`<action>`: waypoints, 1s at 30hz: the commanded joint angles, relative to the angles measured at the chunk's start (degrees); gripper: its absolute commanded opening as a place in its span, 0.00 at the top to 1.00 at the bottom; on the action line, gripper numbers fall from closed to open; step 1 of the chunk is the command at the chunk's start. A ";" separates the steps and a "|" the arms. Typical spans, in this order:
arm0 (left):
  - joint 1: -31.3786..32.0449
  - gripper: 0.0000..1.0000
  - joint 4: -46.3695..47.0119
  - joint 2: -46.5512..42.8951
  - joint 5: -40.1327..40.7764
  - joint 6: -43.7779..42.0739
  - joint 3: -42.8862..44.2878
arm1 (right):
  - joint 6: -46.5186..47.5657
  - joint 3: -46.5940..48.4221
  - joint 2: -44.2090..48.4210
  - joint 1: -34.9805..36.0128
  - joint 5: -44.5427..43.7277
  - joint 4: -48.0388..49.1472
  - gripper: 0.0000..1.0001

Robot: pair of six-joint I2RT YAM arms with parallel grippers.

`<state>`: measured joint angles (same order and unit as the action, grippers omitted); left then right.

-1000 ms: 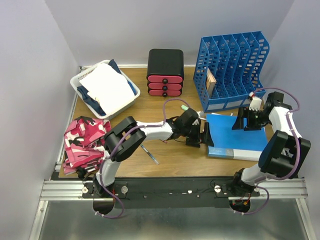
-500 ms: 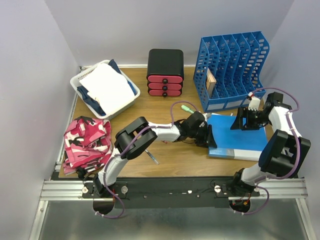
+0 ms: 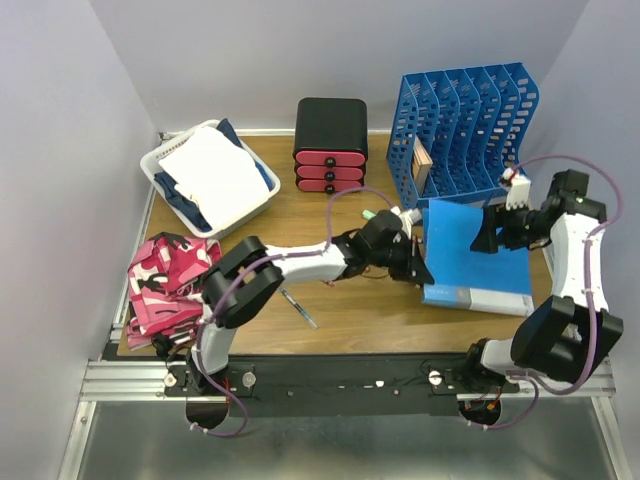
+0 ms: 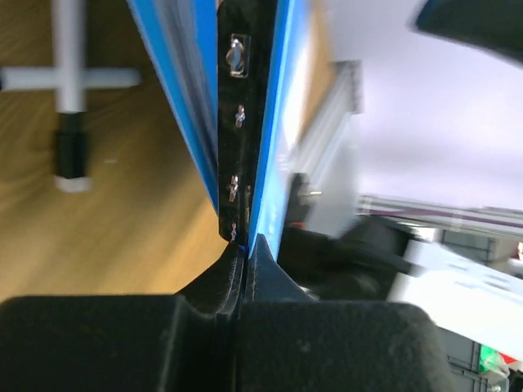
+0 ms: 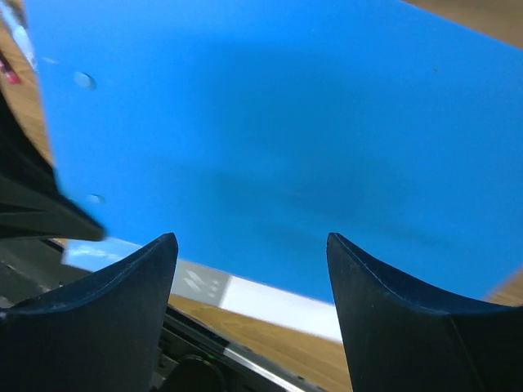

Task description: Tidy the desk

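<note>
On the brown wooden desk [image 3: 330, 205], a blue binder [image 3: 470, 250] lies at the right with its left edge raised. My left gripper [image 3: 418, 268] is shut on that edge. In the left wrist view the jaws [image 4: 245, 245] pinch the thin blue cover, and the binder's [image 4: 270, 98] black spine strip with rivets runs upward from them. My right gripper [image 3: 487, 235] hovers over the binder's far side and is open. In the right wrist view the fingertips [image 5: 253, 237] stand wide apart, with the blue cover [image 5: 286, 122] filling the view beyond them and nothing between them.
A blue file rack [image 3: 465, 130] stands behind the binder. A black drawer unit with red drawers [image 3: 331, 145] is at the back centre, a white basket of cloth [image 3: 210, 178] at the back left, and pink camouflage fabric [image 3: 172, 285] at the front left. A pen [image 3: 298, 307] and a white marker [image 4: 69, 82] lie loose.
My left gripper went from open to shut on the binder's left edge and raised it. The right arm rose, staying open.
</note>
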<state>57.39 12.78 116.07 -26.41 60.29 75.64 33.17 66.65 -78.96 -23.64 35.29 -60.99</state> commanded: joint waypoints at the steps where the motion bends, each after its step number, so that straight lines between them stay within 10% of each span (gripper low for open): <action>1: -2.80 1.00 -3.36 -11.73 3.12 0.70 -0.84 | 13.20 10.50 4.25 -0.27 3.12 -12.91 0.15; 17: -16.60 1.00 -23.50 -32.57 4.01 12.37 0.13 | 15.90 17.04 13.12 31.08 7.79 -9.72 0.00; 23: -18.62 1.00 -21.83 -37.14 2.16 18.45 -1.72 | 8.61 11.58 16.73 50.03 -5.90 2.07 0.00; 30: -19.24 1.00 -20.51 -41.27 2.42 25.04 -4.61 | 6.20 5.77 14.37 69.24 -45.78 20.72 0.00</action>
<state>38.68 -13.45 78.74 -24.14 78.63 72.40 41.98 75.50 -62.33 38.26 17.58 -55.42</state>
